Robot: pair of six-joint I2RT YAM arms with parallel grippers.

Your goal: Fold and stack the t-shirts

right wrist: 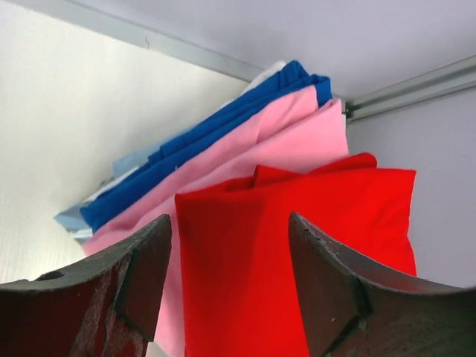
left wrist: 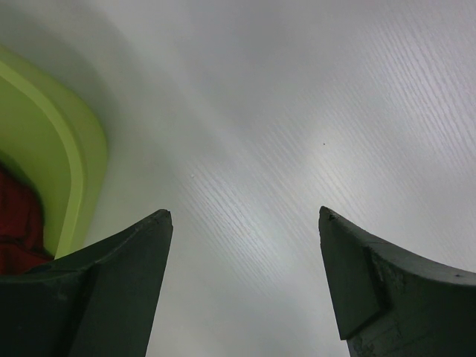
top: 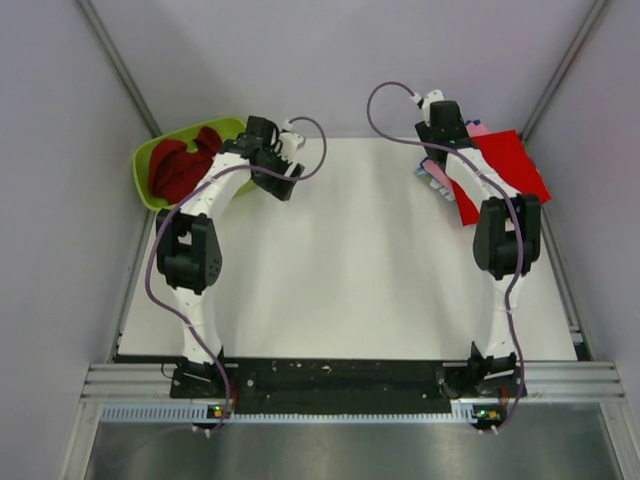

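**A:** Where is the left gripper (left wrist: 244, 212)?

**B:** At the far left of the table (top: 350, 250). Its jaws are spread wide over bare white tabletop and it is grasping nothing

**A:** And the lime-green tub (top: 140, 175)?

**B:** It sits just left of that gripper, in the far left corner. A darker red t-shirt (top: 178, 170) lies crumpled inside it

**A:** What about the right gripper (right wrist: 229, 217)?

**B:** It is at the far right, over the pile of t-shirts (top: 490, 165). Its fingers stand apart, released. The wrist view shows cloth lying beyond them, with none pinched between them

**A:** What is in the pile?

**B:** A bright red t-shirt (right wrist: 357, 208) lies folded on top with a pink t-shirt (right wrist: 282, 134) under it. Below that is a blue t-shirt (right wrist: 193, 149), and a paler blue layer (right wrist: 74, 219) pokes out at the bottom on the left

**A:** Where exactly does the pile lie?

**B:** In the far right corner of the table, close to the metal rail (right wrist: 416, 85) along the wall
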